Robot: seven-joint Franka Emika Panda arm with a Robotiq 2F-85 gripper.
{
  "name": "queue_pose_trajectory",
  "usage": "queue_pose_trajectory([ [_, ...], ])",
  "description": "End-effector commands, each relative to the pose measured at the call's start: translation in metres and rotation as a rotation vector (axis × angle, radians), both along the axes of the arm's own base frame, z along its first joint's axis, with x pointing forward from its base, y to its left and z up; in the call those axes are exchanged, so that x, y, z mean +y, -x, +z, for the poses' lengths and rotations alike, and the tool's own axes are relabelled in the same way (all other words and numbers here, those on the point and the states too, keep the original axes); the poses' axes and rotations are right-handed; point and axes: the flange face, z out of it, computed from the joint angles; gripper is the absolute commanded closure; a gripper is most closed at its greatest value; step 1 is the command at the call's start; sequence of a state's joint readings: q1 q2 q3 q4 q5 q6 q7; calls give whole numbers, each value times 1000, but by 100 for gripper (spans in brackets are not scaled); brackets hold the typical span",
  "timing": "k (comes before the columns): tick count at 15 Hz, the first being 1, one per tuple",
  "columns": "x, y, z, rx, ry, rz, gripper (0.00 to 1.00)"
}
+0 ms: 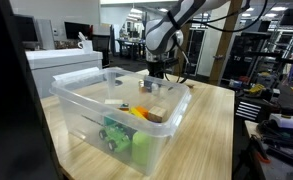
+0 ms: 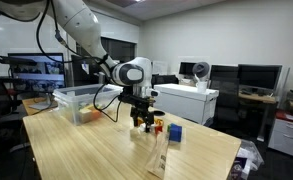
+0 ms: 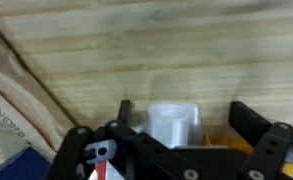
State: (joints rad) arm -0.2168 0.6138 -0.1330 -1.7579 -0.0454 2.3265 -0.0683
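Observation:
In the wrist view my gripper (image 3: 186, 120) is open, its two black fingers (image 3: 251, 118) standing on either side of a small white translucent cup (image 3: 172, 122) on the wooden table. The cup sits nearer the left finger, and I cannot tell whether it touches it. A yellow piece (image 3: 218, 142) lies just right of the cup. In both exterior views the gripper (image 2: 141, 118) (image 1: 156, 72) hangs low over the table beside small objects: a red and yellow one (image 2: 156, 125) and a blue block (image 2: 174, 132).
A clear plastic bin (image 1: 86, 100) (image 2: 76, 100) holds green, orange and wooden items. A piece of packaging lies near the table's front. Brown packaging (image 3: 11, 100) lies at the wrist view's left. Desks and monitors stand around the table.

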Motion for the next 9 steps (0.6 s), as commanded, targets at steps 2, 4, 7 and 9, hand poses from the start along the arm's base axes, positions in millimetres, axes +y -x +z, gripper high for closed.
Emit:
queue_pose_trajectory([
  [2, -14, -13, 2, -33, 13, -19, 27],
  [4, -23, -13, 9, -37, 23, -34, 43],
  [7, -30, -13, 33, -61, 31, -45, 65],
  [9, -29, -17, 57, -93, 33, -41, 78],
])
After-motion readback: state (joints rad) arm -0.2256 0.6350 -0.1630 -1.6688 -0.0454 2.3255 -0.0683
